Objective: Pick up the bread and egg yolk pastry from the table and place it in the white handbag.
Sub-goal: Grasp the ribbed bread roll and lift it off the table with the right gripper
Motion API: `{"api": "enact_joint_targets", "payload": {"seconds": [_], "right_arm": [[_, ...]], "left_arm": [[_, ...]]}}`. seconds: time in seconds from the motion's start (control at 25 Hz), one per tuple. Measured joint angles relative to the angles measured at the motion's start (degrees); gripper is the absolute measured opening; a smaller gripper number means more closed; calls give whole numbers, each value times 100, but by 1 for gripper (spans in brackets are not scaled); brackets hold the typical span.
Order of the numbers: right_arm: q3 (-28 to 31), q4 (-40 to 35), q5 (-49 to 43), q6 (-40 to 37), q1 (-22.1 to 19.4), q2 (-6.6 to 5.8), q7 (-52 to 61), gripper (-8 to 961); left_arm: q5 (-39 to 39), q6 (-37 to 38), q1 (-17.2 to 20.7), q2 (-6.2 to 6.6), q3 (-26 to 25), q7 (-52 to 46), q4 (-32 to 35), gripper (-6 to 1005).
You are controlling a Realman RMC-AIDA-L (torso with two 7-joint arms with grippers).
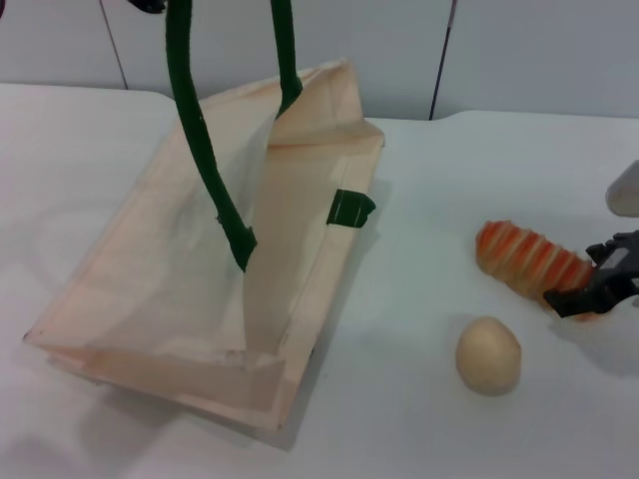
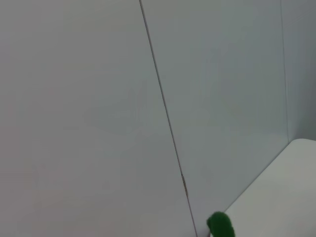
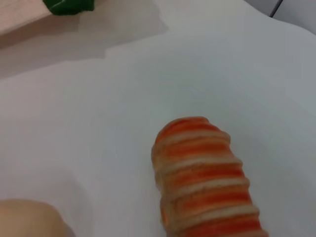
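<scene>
head view: bread (image 1: 529,261) lies right of the white handbag (image 1: 200,289), egg yolk pastry (image 1: 488,354) beside it; right gripper (image 1: 599,284) at the loaf's far end, grip unclear. left gripper unseen, handles raised.
right wrist view: bread (image 3: 205,182) close; grasping seems next.

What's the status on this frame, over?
Right gripper at the bread's far end, grasp unclear. Left gripper out of view. Egg yolk pastry on table, white handbag propped open. Path unobstructed.
</scene>
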Motion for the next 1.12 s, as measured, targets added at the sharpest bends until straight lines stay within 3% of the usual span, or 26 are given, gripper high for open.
{"api": "enact_joint_targets", "payload": {"seconds": [0.84, 1.12], "right_arm": [[-88, 177, -19, 10, 90, 4, -56, 829], [-33, 196, 6, -144, 122, 0, -9, 678]], "left_arm": [[-18, -2, 3, 9, -15, 16, 0, 121], [-18, -3, 3, 9, -17, 50, 0, 122]]}}
